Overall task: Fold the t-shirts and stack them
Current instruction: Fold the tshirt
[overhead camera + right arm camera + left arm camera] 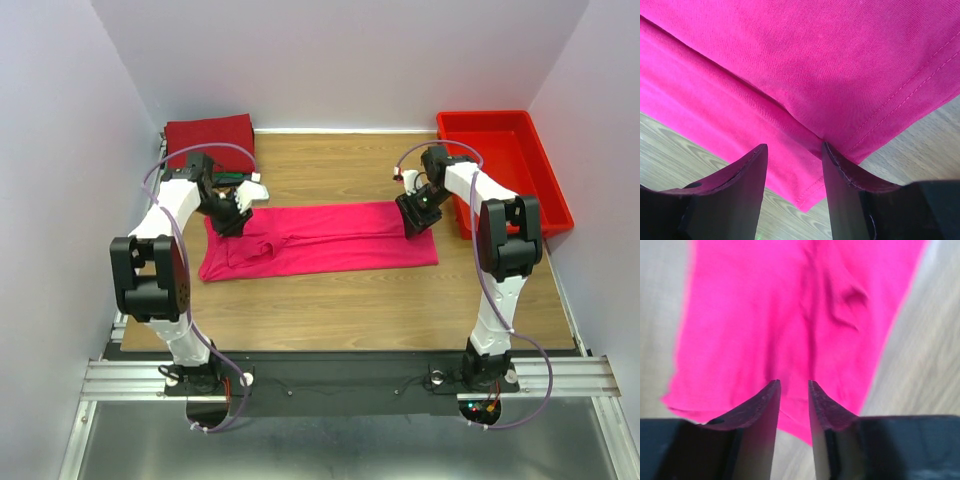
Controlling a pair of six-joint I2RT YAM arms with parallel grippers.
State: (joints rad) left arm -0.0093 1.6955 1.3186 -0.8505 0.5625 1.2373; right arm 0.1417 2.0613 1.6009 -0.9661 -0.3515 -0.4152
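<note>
A bright pink-magenta t-shirt [320, 240] lies folded lengthwise in a long strip across the middle of the wooden table. My left gripper [232, 222] hovers over its left end, jaws open with a narrow gap, nothing between them; the pink cloth [790, 315] lies below the fingers. My right gripper [413, 222] is over the shirt's right end, jaws open; the hemmed corner [810, 200] lies between and below the fingers, the folded top layer [840, 60] beyond them. A folded dark red t-shirt [208, 135] lies at the back left. The green and dark tees are mostly hidden beneath it.
A red plastic bin [505, 170] stands at the back right, close to my right arm. White walls close in the table on the left, back and right. Bare wood [340, 300] lies in front of the shirt.
</note>
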